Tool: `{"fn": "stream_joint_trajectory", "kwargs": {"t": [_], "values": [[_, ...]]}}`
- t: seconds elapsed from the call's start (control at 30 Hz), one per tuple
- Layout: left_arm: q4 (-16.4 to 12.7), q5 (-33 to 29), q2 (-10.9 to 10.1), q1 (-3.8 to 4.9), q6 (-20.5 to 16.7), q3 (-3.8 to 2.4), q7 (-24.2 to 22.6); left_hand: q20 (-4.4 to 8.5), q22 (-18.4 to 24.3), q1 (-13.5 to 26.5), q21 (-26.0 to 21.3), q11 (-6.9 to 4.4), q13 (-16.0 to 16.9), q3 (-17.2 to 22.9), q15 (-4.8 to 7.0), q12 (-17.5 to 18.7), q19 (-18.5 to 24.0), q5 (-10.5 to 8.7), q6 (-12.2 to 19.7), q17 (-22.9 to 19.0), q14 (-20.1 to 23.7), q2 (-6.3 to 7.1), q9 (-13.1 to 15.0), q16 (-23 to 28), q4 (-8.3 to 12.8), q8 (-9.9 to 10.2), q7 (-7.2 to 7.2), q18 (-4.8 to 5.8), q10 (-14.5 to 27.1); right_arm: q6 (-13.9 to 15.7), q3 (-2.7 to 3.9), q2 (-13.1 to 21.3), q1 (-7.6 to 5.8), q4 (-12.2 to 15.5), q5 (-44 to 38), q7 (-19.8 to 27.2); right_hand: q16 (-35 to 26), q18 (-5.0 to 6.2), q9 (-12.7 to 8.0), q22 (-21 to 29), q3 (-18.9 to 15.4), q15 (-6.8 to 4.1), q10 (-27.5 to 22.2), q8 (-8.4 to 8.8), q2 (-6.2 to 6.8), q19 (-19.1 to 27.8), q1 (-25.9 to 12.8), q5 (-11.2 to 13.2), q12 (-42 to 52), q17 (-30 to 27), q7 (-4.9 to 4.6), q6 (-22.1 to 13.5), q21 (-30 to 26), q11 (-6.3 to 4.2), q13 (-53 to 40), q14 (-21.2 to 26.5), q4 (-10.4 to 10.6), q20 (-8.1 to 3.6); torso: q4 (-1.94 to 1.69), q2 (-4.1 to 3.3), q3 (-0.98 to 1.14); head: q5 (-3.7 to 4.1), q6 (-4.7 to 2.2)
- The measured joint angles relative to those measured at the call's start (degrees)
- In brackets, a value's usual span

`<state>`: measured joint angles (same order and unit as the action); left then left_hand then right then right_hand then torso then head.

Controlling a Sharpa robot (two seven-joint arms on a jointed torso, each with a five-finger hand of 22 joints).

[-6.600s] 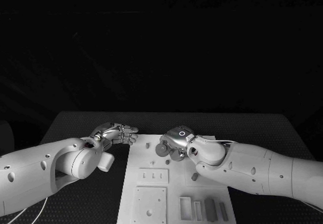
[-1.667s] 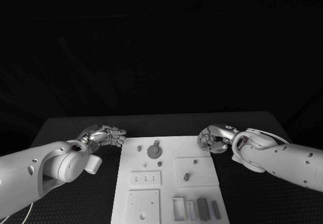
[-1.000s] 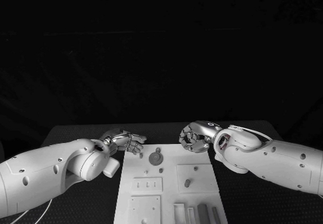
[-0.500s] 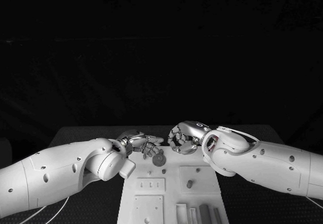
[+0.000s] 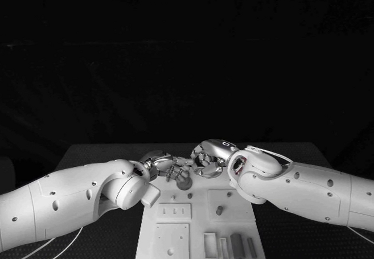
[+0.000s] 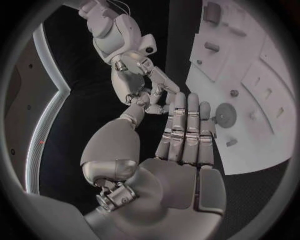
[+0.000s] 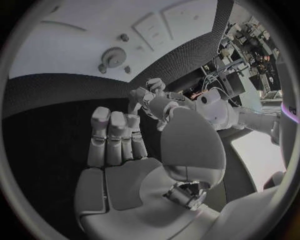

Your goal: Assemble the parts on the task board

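Left hand (image 5: 165,164) and right hand (image 5: 209,158) close together over the white board's (image 5: 194,220) far end, both empty, fingers loosely apart, gear (image 5: 184,184) just below

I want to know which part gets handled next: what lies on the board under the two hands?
A round gear sits on a peg near the board's far end, below the left hand and right hand. They cover the board's far edge.

Two smooth white plastic arms with rounded shells, dotted with small dark screw holes. Each ends in a silver metal robot hand: left robot hand (image 5: 162,164), right robot hand (image 5: 208,158). Thin white cables loop beneath the left arm.
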<state>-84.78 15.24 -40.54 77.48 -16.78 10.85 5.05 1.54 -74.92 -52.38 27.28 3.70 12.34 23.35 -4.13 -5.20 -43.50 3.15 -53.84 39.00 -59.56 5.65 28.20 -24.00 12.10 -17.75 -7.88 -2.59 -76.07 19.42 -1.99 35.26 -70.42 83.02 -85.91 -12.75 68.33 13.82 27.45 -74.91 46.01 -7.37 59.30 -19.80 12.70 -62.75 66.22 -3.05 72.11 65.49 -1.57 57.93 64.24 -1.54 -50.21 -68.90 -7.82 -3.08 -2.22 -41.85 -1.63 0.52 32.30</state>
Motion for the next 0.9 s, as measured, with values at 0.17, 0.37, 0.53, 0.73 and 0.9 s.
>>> {"fn": "stream_joint_trajectory", "kwargs": {"t": [0.17,0.37,0.53,0.73,0.9], "values": [[-0.06,0.13,-0.03,-0.05,0.19,0.45,0.56,0.0,0.0,0.12,0.0,0.0,0.0,-0.17,0.0,0.0,0.0,0.0,-0.21,0.07,0.0,-0.12,0.0,0.0,-0.17,0.0,0.21,0.01,0.0,0.51,0.0,0.0,0.08,0.5,-0.26,-0.24,0.23,0.01,0.0,0.0,0.0,0.0,0.2,0.0,0.23,-0.05,-0.23,0.0,0.21,0.0,0.11,0.11,0.0,-0.21,0.0,-0.01,0.0,-0.04,-0.04,-0.06,0.03,0.03,0.13],[0.13,0.4,-0.01,-0.05,0.22,0.56,1.28,-0.01,0.01,0.71,0.0,0.0,0.06,-0.23,0.01,0.22,0.0,0.0,-0.21,0.14,0.0,-0.26,0.0,0.0,-0.55,0.0,0.21,0.03,0.0,1.03,0.0,0.02,0.14,0.95,-0.56,-0.35,0.24,0.01,0.0,0.0,0.0,-0.19,0.2,0.0,0.3,-0.21,-0.3,0.0,0.22,0.0,0.19,0.19,0.19,-0.21,0.0,-0.21,-0.01,-0.2,-0.02,-0.11,0.1,-0.08,0.29],[0.13,0.54,0.18,-0.05,0.28,0.59,1.71,-0.01,0.01,0.96,0.0,0.0,0.1,-0.46,0.01,0.21,-0.01,0.0,-0.21,0.21,-0.01,-0.01,0.01,0.0,-0.77,0.0,0.21,0.04,0.0,1.17,0.0,-0.03,0.15,1.03,-0.76,-0.4,0.24,0.01,0.0,0.0,0.0,-0.19,0.2,0.0,0.3,-0.21,-0.3,0.0,0.22,0.0,0.19,0.2,0.22,-0.21,0.0,-0.21,-0.01,-0.19,0.0,-0.14,0.11,-0.12,0.37],[0.1,0.65,0.21,-0.04,0.35,0.59,1.86,-0.01,0.01,1.25,0.0,0.0,0.11,-0.29,0.01,0.22,-0.01,0.0,-0.21,0.27,-0.01,-0.19,0.01,0.0,-0.94,0.0,0.21,0.06,0.0,1.13,0.01,-0.3,0.2,1.17,-0.93,-0.41,0.24,0.01,0.0,0.0,0.0,-0.18,0.4,0.0,0.3,-0.21,-0.3,0.0,0.22,0.0,0.2,0.2,0.22,-0.41,0.0,-0.22,-0.01,-0.18,0.01,-0.14,0.11,-0.13,0.47],[-0.01,0.66,0.21,-0.04,0.43,0.59,1.87,-0.01,0.01,1.27,0.0,0.0,0.11,-0.28,0.01,0.21,-0.01,0.0,-0.21,0.3,-0.01,-0.2,0.05,0.0,-0.95,-0.02,0.2,0.08,0.0,1.03,0.01,-0.89,0.4,0.9,-0.99,-0.41,0.24,0.01,0.0,0.0,0.16,-0.1,0.61,0.0,0.31,-0.28,-0.28,0.0,0.22,-0.01,0.34,0.34,0.22,-0.2,-0.01,-0.3,-0.19,-0.1,0.0,-0.16,0.07,-0.13,0.52]]}}
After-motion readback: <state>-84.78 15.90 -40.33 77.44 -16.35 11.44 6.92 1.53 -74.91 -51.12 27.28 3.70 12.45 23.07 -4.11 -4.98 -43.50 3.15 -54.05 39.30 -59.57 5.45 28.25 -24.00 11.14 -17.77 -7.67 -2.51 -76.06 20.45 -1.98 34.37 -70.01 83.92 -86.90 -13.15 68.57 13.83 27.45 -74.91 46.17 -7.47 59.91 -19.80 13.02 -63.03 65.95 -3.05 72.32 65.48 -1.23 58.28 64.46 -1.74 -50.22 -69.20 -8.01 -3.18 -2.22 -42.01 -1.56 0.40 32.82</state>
